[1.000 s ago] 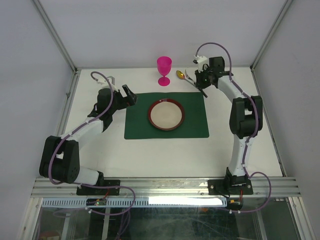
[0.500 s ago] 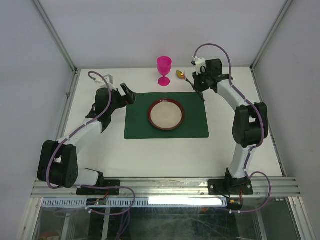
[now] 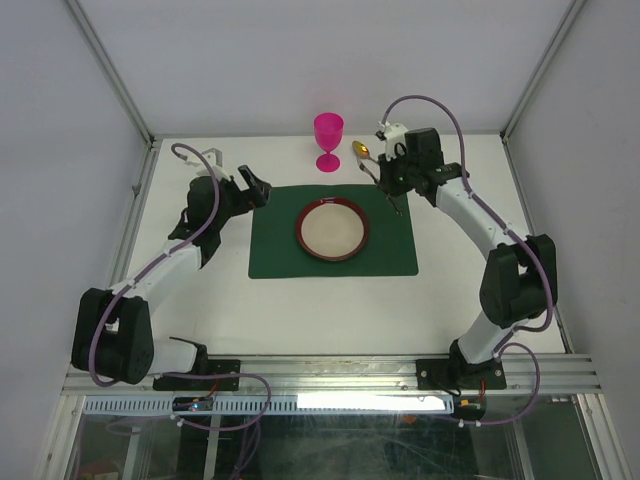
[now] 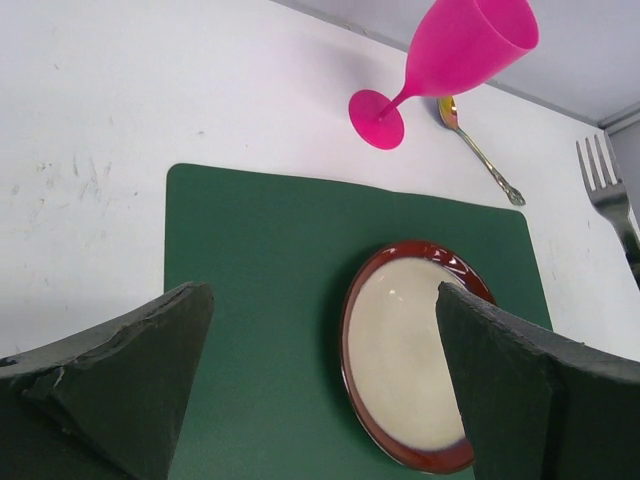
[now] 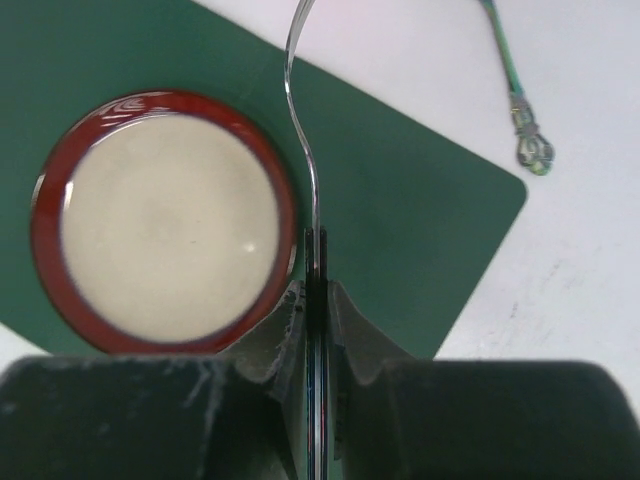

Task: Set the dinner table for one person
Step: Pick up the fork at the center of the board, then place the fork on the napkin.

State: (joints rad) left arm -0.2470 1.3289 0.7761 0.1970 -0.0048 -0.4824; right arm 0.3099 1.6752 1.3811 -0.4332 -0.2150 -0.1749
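Two sets of jaws are seen above one broad white surface [image 3: 300, 310], which lies below both of them and stretches well past each on every side. The left jaws are spread wide with nothing between them, held over bare white just beside the far left corner of a dark green placemat [image 3: 390, 250]. The right jaws are drawn narrow and clamped on the handle of a fork [image 4: 606, 190], over the far right part of the placemat, between a red-rimmed plate [image 3: 333, 228] and the mat's right edge. The fork is seen edge-on from the right wrist, its head reaching away from the jaws.

The surface is matte and plain, with faint scuffs showing in the left wrist view, and it is edged by aluminium rails [image 3: 330, 372] at the near side and along both flanks. It is by far the largest thing in view. Its long axis appears to run from left to right across the top view, level and square to the arm bases.

On its far part a pink goblet [image 3: 328, 132] is stood upright, and a gold spoon [image 3: 361, 150] is laid just beside it.
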